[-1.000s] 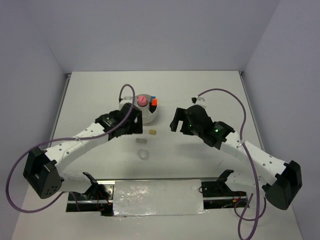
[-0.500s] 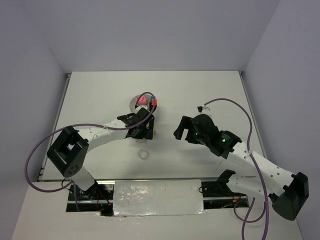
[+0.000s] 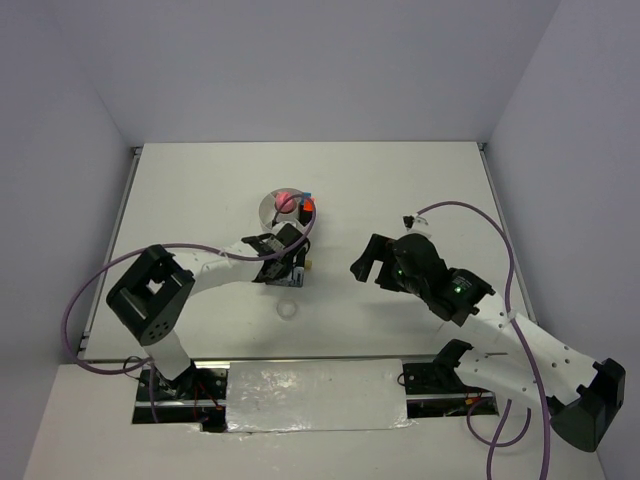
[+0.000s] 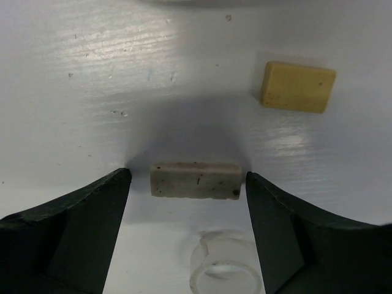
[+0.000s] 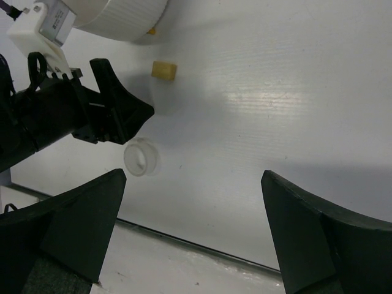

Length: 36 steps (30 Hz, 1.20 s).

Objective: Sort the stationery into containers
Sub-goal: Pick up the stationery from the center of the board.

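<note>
My left gripper [image 3: 284, 274] [image 4: 187, 197] is open and low over the table, with a pale speckled eraser [image 4: 195, 180] lying between its jaws, touched by neither. A tan eraser [image 4: 297, 86] [image 3: 307, 265] [image 5: 164, 70] lies just beyond to the right. A clear tape ring [image 4: 223, 275] [image 3: 288, 310] [image 5: 141, 157] lies on the near side. The round white tub [image 3: 270, 212] [image 5: 122, 21] behind holds a pink tube [image 3: 287, 200] and orange and blue pieces. My right gripper [image 3: 368, 262] [image 5: 193, 177] is open and empty, raised to the right of these items.
The left arm's black gripper body [image 5: 92, 119] shows in the right wrist view, next to the tape ring. The table's near edge [image 5: 196, 245] runs just below. Purple cables loop off both arms.
My left gripper has come away from the tub and moved nearer and down, over the pale eraser. My right arm has drawn back a little to the right.
</note>
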Available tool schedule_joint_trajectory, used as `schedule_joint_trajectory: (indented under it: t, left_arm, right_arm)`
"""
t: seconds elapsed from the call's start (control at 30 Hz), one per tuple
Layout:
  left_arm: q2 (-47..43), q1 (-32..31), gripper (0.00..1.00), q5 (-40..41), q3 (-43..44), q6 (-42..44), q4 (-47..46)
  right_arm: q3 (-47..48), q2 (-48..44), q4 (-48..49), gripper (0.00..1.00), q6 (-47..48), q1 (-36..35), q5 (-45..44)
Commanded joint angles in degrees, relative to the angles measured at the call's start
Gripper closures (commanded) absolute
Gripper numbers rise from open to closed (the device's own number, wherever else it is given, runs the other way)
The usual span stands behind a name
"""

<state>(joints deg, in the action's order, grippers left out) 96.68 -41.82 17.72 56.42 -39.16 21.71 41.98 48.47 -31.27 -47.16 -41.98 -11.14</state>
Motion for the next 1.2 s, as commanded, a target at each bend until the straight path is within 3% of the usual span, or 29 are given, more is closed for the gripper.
schedule_joint_trajectory:
  t: [0.0, 0.07, 0.2, 0.27, 0.4, 0.63, 0.73, 0.8, 1.03, 1.17]
  left_arm:
    - [0.26, -0.01, 0.13, -0.14, -1.4, 0.22, -1.32]
    - [0.78, -0.01, 0.16, -0.22, -1.67, 0.22, -1.41]
    - [0.53, -0.01, 0.35, -0.75, -2.81, 0.05, -1.41]
    - [-0.97, -0.01, 0.35, -0.84, -3.16, 0.13, -1.24]
    - [-5.7, 0.07, 0.47, 0.56, -1.76, 1.36, 2.18]
    - [-16.96, 8.41, 0.47, 5.75, 7.2, -3.38, 15.19]
    - [-18.28, 13.07, 0.46, 3.3, 11.59, -3.64, 15.29]
    - [-16.37, 16.49, 0.48, 4.95, 17.81, -8.1, 18.34]
    - [-8.63, 19.15, 0.5, 7.95, 33.03, -24.36, 31.18]
    - [-4.57, 19.15, 0.55, 10.76, 42.09, -42.9, 41.2]
  right_arm:
    - [-0.05, -1.27, 0.42, 0.0, -1.09, 0.05, -0.38]
    - [-0.05, -1.36, 0.59, 0.0, -1.27, -0.04, -0.29]
    - [-0.23, -1.36, 0.86, 0.0, -1.62, -0.12, -0.38]
    - [-0.14, -1.45, 0.86, 0.0, -1.62, -0.04, -0.38]
    - [0.21, -1.62, 0.86, 0.0, -1.71, -0.04, -0.55]
    - [0.47, -2.5, 0.42, 0.0, -1.71, 0.05, -0.99]
    - [0.3, -3.11, 0.15, 0.0, -1.36, 0.05, -1.17]
    - [0.39, -3.29, -0.02, 0.0, -1.18, 0.05, -1.17]
    - [0.83, -3.55, -0.64, 0.0, -1.01, -0.04, -1.43]
    - [0.65, -4.34, -0.81, 0.0, -1.36, -0.03, -1.26]
